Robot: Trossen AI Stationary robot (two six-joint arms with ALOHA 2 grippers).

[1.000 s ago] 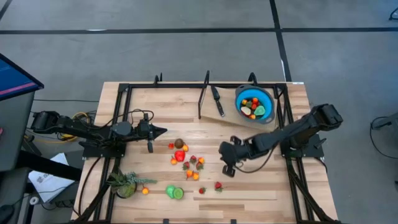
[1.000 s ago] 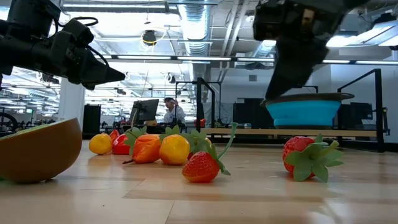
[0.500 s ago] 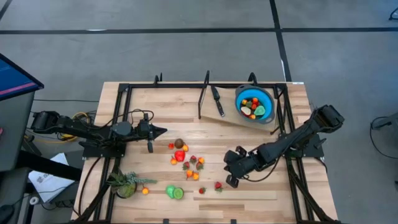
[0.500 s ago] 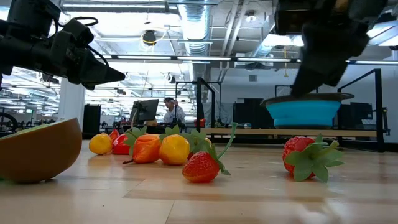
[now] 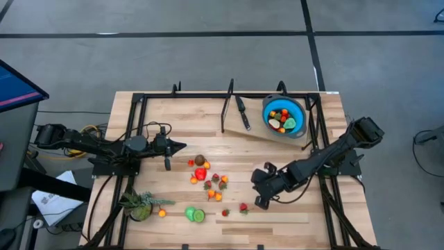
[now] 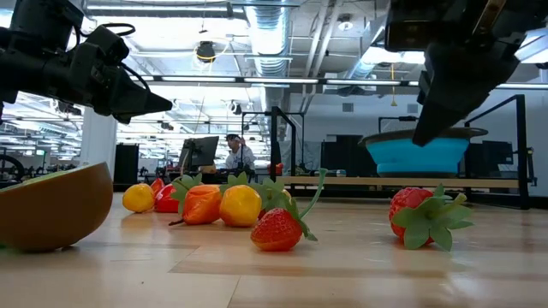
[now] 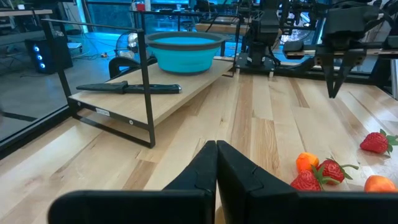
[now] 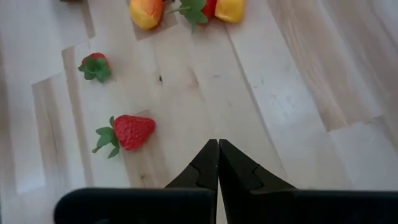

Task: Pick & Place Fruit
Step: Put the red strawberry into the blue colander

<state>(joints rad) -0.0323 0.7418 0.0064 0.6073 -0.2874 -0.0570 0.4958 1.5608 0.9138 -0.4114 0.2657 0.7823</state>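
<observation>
Both grippers' jaws pressed together; right gripper [image 5: 260, 201] above table near strawberry [image 8: 127, 132].

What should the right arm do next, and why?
Probably open the right gripper and ease it toward the nearest strawberry. Its fingers are closed on nothing, hovering over bare wood just beside that berry, so it cannot grasp until they part. The left gripper waits, also closed.

Two dark jointed arms, black wedge-shaped fingers [image 8: 214, 163], trailing black cables.
</observation>
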